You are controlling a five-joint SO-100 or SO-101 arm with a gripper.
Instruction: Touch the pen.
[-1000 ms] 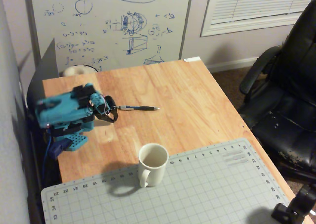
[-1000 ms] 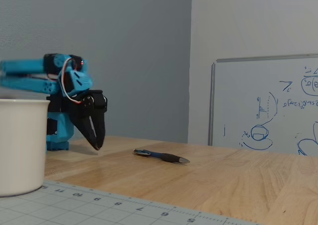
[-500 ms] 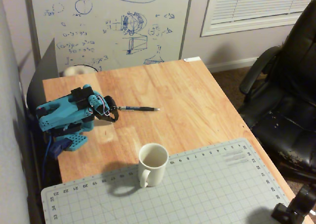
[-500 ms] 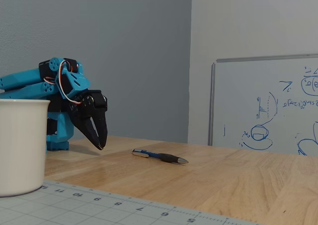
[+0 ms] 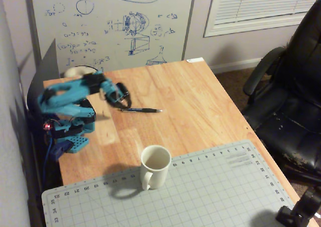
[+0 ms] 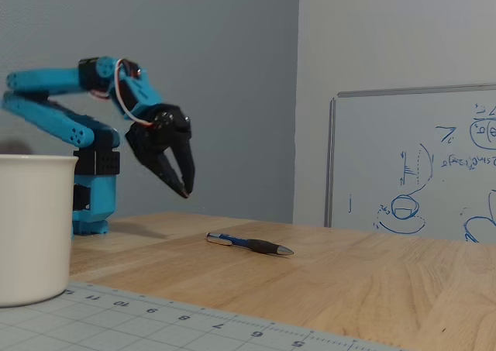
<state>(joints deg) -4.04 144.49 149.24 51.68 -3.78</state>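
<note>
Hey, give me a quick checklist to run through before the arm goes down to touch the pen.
1. Pen lying flat on the wooden table, fully in view: ok.
2. Pincer empty: ok; the low fixed view shows nothing between the fingers.
3. Pincer clear of the pen: ok; in that view it hangs above the table, not touching.
4. Pincer lined up over the pen: cannot tell; in the high fixed view it sits near the pen's left end, in the low one it looks left of it.
5. White mug out of the path: ok; it stands apart on the cutting mat.
</note>
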